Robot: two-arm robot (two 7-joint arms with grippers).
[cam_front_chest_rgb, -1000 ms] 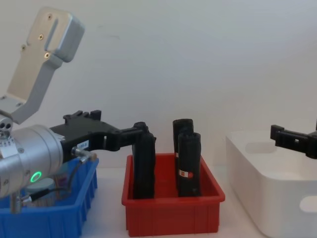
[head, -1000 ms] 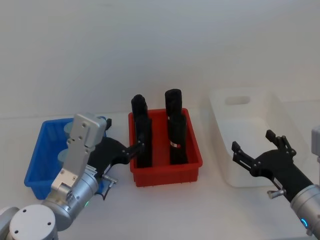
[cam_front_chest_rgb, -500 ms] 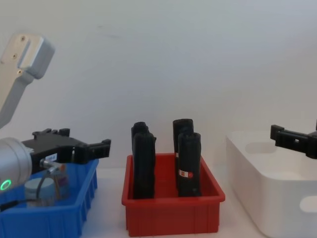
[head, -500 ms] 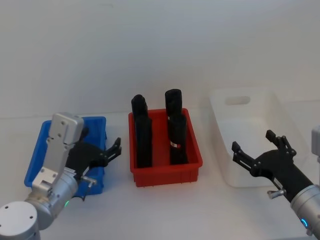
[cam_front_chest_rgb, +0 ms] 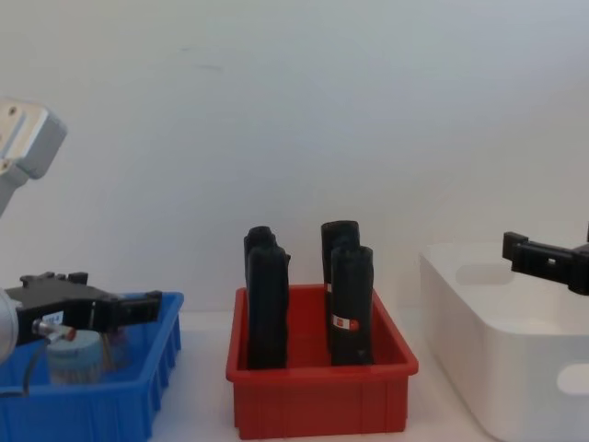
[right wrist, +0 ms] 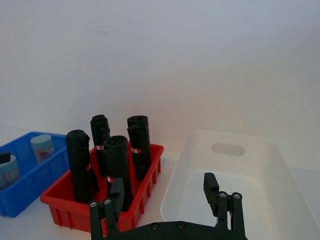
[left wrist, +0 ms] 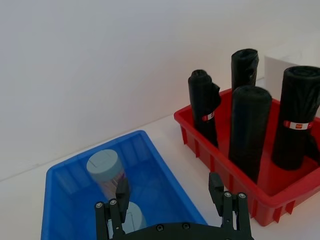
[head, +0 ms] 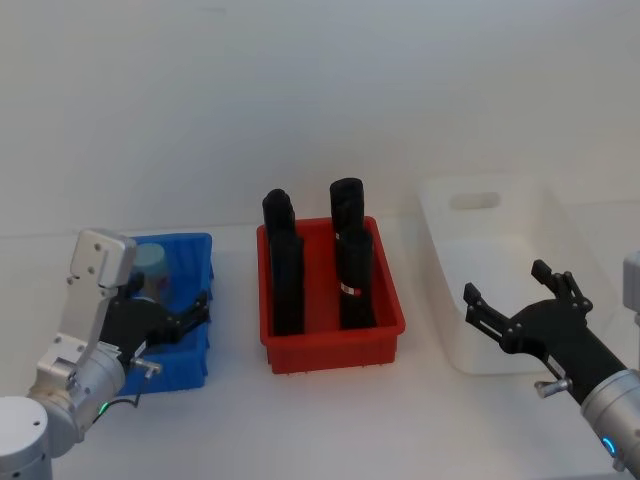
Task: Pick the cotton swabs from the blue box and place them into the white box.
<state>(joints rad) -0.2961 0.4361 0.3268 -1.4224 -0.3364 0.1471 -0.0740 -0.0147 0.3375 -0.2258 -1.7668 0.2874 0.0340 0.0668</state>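
Shows the cotton swabs (head: 152,262), two tubs, standing on end inside the blue box (head: 185,240) at the left of the surface (head: 330,420), pale blue lids up and long axes vertical, one toward the far wall and one nearer the robot. Catches the left tool (head: 200,312) low over that box's right side, fingers spread wide and gripping nothing. Seen from the left wrist view, puts one finger (left wrist: 122,190) in front of the nearer tub, with contact there impossible to tell. Seen from the chest view, places the tool about level with a tub's lid, just above the blue rim. Sets the red bin (head: 335,345) of four upright black rolls (head: 352,270) just beside the blue box, between it and the white box (head: 445,270). Finds the right tool (head: 505,282) hovering at the near end of the white box, fingers likewise well apart and empty, well away from the swabs.
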